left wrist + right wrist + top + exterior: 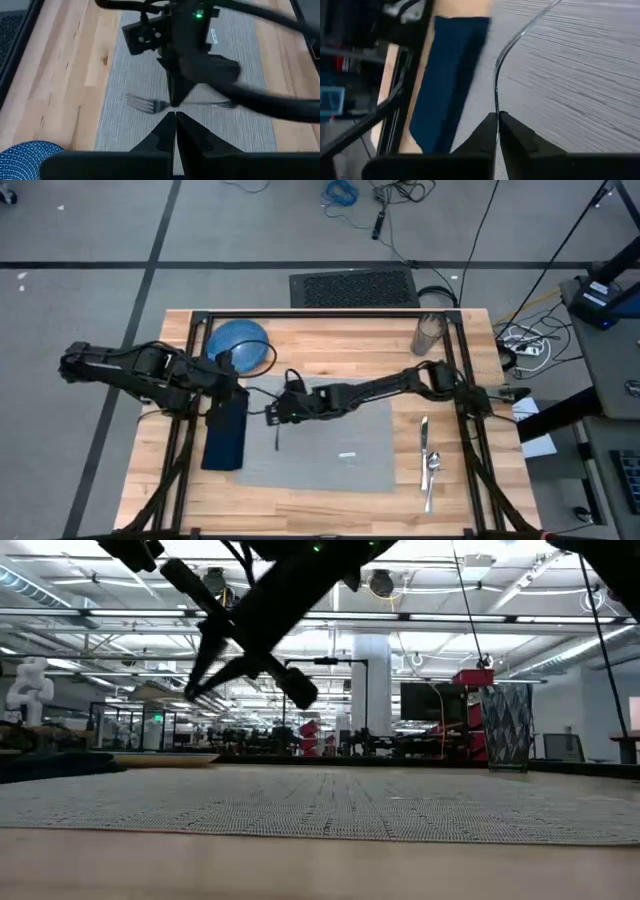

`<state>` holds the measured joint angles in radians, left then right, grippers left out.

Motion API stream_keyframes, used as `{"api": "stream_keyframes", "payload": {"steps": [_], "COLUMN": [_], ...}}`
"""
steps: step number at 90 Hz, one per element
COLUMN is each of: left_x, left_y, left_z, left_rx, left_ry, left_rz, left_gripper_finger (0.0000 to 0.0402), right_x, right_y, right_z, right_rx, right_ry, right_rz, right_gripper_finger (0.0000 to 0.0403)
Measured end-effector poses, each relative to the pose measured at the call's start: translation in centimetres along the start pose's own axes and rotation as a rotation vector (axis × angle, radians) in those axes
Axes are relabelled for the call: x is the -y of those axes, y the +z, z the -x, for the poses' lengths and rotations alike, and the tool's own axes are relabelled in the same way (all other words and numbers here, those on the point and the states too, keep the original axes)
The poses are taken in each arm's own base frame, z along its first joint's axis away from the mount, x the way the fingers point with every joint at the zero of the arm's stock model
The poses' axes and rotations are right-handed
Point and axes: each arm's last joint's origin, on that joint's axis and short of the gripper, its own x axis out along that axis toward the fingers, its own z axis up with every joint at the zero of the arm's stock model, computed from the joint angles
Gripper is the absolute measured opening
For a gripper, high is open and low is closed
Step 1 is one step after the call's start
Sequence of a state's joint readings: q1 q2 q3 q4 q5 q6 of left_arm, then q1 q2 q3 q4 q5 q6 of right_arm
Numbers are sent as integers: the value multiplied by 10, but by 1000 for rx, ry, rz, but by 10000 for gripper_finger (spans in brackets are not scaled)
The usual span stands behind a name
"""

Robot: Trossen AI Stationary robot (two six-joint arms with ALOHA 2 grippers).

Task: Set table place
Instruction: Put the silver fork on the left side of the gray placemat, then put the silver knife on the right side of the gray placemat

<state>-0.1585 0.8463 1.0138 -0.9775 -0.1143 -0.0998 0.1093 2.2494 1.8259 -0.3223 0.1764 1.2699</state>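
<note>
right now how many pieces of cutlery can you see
3. A fork is held by the right hand above the placemat. Two more pieces lie on the table right of the placemat.

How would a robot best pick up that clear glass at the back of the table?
Probably around its side wall, about mid-height, coming in level from the side: the glass stands upright and round on the table, so fingers can close across it. The right gripper is nearer, but holds the fork.

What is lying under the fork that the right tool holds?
Under the fork, held by the right tool, lies the grey placemat, and beside it the navy napkin. The tool covers the fork's neck.
</note>
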Motion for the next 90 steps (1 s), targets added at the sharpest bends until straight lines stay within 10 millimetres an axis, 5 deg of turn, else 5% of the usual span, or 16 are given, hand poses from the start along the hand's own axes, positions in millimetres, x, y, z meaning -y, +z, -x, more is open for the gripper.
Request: {"api": "stream_keyframes", "payload": {"steps": [36, 90], "left_x": [0, 0], "left_y": [0, 0], "left_z": [0, 0], "left_rx": [2, 2], "left_ry": [0, 0], "left_rz": [0, -1], "left_gripper_finger": [0, 0], "right_x": [-13, -11], "right_y": [-9, -25], "right_z": [6, 9], "right_rx": [-72, -116], "right_ry": [70, 19], "right_rz": [168, 206], "right_gripper_finger": [81, 80]}}
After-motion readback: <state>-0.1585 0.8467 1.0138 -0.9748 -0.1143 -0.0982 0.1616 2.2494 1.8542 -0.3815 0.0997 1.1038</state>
